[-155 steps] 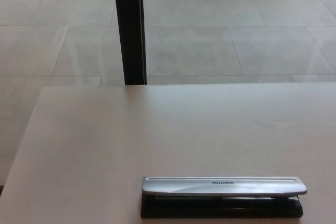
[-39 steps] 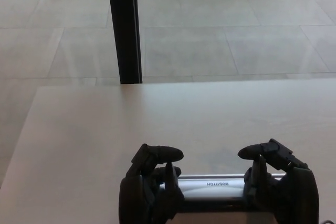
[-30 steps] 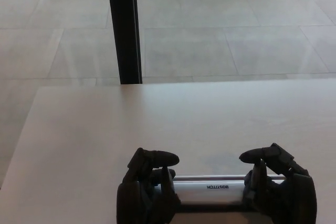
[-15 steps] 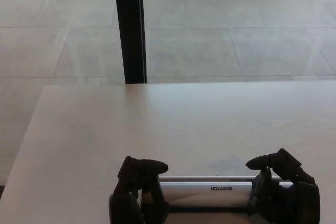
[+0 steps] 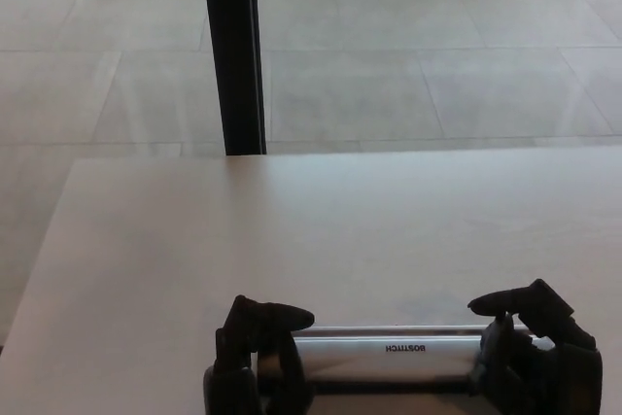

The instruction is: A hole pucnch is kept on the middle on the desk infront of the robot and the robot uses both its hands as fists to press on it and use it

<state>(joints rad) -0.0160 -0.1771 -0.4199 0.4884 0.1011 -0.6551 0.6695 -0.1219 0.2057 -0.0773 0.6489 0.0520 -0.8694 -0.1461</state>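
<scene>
A long silver hole punch (image 5: 389, 357) with a black base lies across the near edge of the desk (image 5: 292, 230). My left hand (image 5: 255, 362) is curled into a fist and rests on the punch's left end. At the right end sits my right hand (image 5: 539, 362), also curled shut, covering that end of the lever. Only the middle stretch of the silver lever shows between the two fists. Both wrists run out of the picture at the bottom.
The pale desk stretches away from me, its far edge at about mid picture. Beyond it a black vertical post (image 5: 233, 51) rises from a tiled floor (image 5: 437, 55). The desk's left edge slants down at the picture's left.
Since five seconds ago both fists have come onto the punch's ends. Over the last second they have sunk lower and spread slightly apart. The view has swayed a little.
</scene>
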